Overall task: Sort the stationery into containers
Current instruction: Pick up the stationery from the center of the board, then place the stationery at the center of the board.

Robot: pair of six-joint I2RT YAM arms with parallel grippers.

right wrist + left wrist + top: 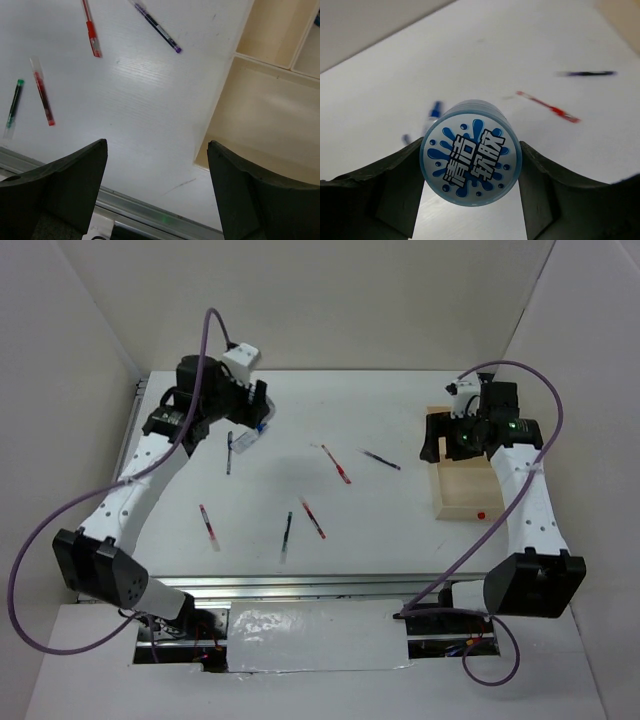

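Observation:
My left gripper (254, 416) is shut on a round blue-and-white patterned tub (470, 152), held above the table at the far left. Just below it, a small white and blue item (244, 440) lies beside a dark pen (229, 453); it looks like the bottle, but I cannot be sure. Several pens lie loose mid-table: a red one (336, 464), a purple-dark one (381, 459), a red one (312, 518), a dark green one (288, 530) and a red one (209, 527). My right gripper (156, 145) is open and empty above the left edge of the beige tray (465, 490).
The tray's dividers (296, 47) show in the right wrist view, with a large bare compartment nearest. A small red spot (481, 513) sits in the tray's near corner. A metal rail (300, 583) runs along the table's front edge. White walls enclose the table.

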